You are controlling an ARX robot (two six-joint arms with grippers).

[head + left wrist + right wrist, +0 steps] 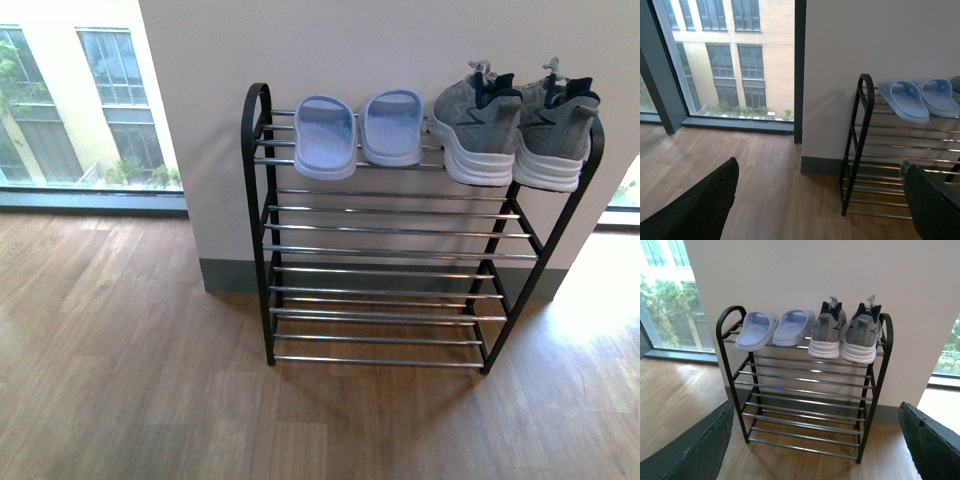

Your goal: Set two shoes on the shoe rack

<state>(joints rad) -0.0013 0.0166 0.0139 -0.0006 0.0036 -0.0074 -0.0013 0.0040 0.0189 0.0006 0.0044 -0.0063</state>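
Both shoes [515, 125] sat on the rack's [256, 200] top tier, light, soft-knit, best gripped at the heel collar, while both grippers' jaws stood released and empty.

Pale blue slippers, a white wall, a wood floor

A pair of light blue slide slippers [358, 132] lies side by side, soles ribbed. Behind stands a white wall [380, 50] with grey skirting [232, 277]; windows [85, 100] open on a brick building; wood-plank floor [120, 360] spreads below.
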